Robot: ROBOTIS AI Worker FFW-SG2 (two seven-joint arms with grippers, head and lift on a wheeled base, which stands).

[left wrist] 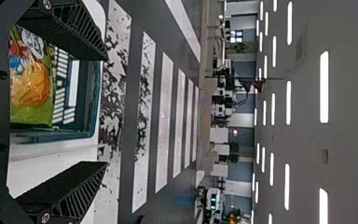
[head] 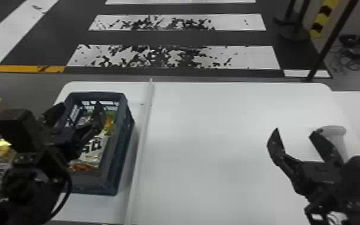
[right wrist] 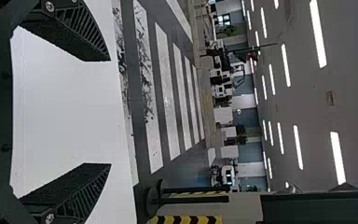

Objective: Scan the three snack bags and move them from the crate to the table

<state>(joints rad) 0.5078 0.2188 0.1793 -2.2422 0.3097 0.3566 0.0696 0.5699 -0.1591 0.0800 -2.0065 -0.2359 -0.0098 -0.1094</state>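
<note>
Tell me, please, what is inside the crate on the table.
A whitish snack bag with dark lettering and a green bag with an orange picture. The left gripper hides part of the crate from the head view, so I cannot count further bags.

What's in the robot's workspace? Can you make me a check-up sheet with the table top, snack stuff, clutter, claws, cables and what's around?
Surface: white table, with a pale strip running from near edge to far edge.
Job's things: blue crate on the table's left side, snack bags inside; exact count unclear.
Clutter: pale rounded object behind the right claw; can't tell what it is.
Claws: both open; left claw at the crate, right claw over the table's right side.
Cables: black cable curving by the left arm; cable tangle on the floor.
Surroundings: striped floor beyond the table.
</note>
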